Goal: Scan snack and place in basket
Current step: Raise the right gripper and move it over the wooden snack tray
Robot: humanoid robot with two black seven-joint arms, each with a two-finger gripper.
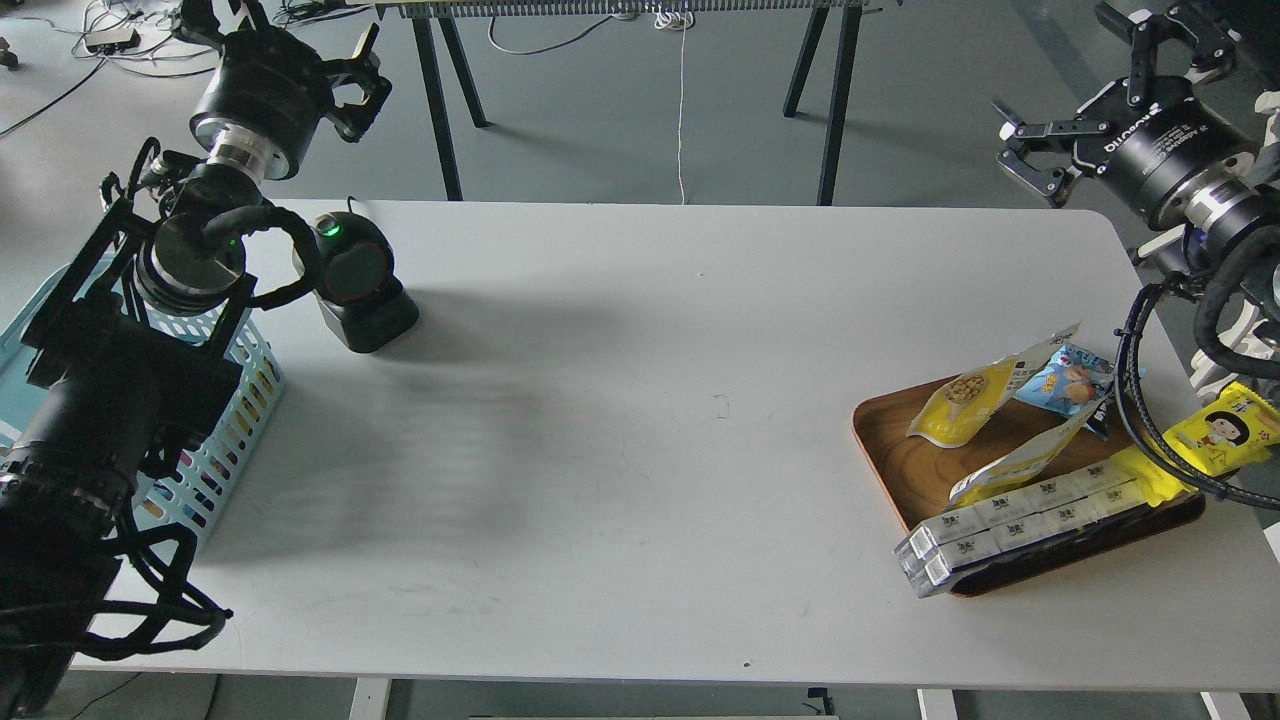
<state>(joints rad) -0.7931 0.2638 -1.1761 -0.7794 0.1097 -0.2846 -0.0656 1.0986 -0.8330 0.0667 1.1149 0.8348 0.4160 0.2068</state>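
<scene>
The snack [962, 402], a small yellow-and-white pouch picturing round beige balls, leans on other packets in the brown wooden tray at the table's right. A light blue slotted basket [238, 405] stands at the left edge, mostly hidden under my left arm. My left gripper [285, 42] hangs high above the table's far left corner, open and empty, well beyond the basket. Past the far right corner my right gripper [1088, 88] is raised, open and holding nothing, well above and behind the tray.
A black scanner [355, 285] with a green light stands at the far left beside the basket. The wooden tray [885, 440] also holds a blue packet [1068, 378], a white-backed pouch [1010, 465], a yellow cartoon-face wrapper [1228, 430] and a row of white boxes [1030, 520].
</scene>
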